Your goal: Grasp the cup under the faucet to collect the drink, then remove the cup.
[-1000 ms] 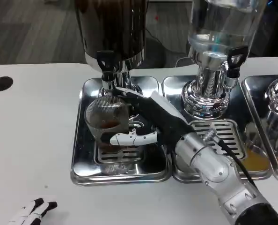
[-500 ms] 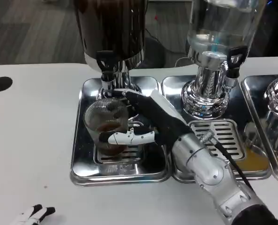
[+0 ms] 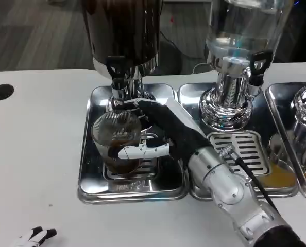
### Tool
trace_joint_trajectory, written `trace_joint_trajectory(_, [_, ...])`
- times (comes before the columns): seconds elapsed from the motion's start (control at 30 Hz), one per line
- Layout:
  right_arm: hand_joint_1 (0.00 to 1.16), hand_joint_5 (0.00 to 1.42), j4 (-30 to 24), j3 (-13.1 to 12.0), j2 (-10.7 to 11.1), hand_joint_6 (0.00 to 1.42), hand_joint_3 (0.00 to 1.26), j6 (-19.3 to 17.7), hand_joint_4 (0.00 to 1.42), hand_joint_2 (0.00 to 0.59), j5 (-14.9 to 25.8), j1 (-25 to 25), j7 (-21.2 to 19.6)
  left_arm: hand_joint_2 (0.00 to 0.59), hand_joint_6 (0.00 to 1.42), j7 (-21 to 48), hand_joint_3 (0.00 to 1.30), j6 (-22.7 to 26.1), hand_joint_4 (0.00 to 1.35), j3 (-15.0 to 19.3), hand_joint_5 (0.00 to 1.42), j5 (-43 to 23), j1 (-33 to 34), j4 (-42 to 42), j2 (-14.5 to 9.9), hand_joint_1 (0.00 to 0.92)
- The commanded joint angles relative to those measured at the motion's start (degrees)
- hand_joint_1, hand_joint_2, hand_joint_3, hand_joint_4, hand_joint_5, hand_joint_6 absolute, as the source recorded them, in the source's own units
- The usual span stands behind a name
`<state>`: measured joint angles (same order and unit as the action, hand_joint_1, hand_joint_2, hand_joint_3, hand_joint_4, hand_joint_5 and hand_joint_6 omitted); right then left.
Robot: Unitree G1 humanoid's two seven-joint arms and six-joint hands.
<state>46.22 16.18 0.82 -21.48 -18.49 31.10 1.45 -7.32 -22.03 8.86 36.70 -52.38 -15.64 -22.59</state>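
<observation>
Black-and-white fingertips of the left hand (image 3: 36,236) peek in at seven o'clock, cut off by the frame, so their grip cannot be told. The right hand (image 3: 160,131) wraps the ribbed clear cup (image 3: 118,140), holding dark drink, on the steel tray (image 3: 91,186) just under the faucet (image 3: 117,72) at twelve o'clock.

White table (image 3: 34,154), black round hole (image 3: 1,91) near left edge; grey carpet floor (image 3: 34,31) behind.

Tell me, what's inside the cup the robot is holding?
The ribbed clear cup has some dark brown drink at the bottom. The right robot hand wraps around it and covers part of its side, so I can't see that part.
</observation>
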Motion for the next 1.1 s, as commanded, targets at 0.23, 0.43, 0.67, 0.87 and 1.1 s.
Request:
trace_joint_trajectory(0.23, [0.8,0.46,-2.37,-0.74,1.32,0.38,0.4,-1.07,0.46,0.113,0.9,-1.85,0.72,0.05,0.35,0.5,0.18,0.0,0.09,-0.69,0.09,0.24,0.5,0.74,-0.44,0.0])
trace_joint_trajectory(0.43, [0.8,0.46,-4.94,-0.77,2.17,0.38,0.4,-0.58,0.46,0.116,1.13,-2.6,1.49,0.05,0.35,0.33,0.17,-0.2,0.09,-0.6,0.09,-0.04,0.65,1.02,-0.42,0.0])
trace_joint_trajectory(0.67, [0.8,0.46,-7.65,-1.12,3.98,0.38,0.4,-0.11,0.46,0.115,1.2,-4.27,2.29,0.05,0.35,0.49,0.17,-0.31,0.08,-0.77,0.09,-0.31,1.2,1.45,-0.53,0.0])
trace_joint_trajectory(0.87, [0.8,0.46,-11.22,-1.72,5.6,0.38,0.4,0.56,0.46,0.116,1.53,-6.08,3.31,0.05,0.35,0.73,0.16,-0.14,0.08,-1.07,0.09,-0.21,1.83,1.43,-0.53,0.0])
trace_joint_trajectory(1.1, [0.8,0.46,-15.92,-2.41,7.99,0.38,0.4,1.83,0.46,0.116,1.65,-9.08,5.13,0.05,0.35,1.05,0.16,0.08,0.08,-1.15,0.09,-0.18,2.18,1.14,-0.62,0.0])
